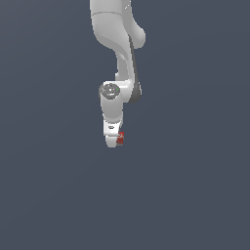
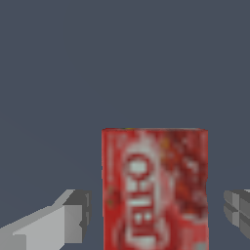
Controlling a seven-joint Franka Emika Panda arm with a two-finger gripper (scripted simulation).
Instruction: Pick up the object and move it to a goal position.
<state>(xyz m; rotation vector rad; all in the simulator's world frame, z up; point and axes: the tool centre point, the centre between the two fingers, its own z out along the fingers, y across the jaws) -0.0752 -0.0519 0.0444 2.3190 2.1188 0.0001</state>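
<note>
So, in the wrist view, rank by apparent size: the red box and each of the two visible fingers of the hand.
1. Red box, clearly largest, though nearness to the camera inflates it.
2. The longer grey finger.
3. The other finger, cut off by the picture's edge, so its true size is unsure.

Plain dark grey-blue surface [image 1: 195, 195], flat, featureless bg all round

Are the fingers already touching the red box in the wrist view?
No: in the wrist view the red box sits between the fingers, with grey gaps on both sides.
</note>
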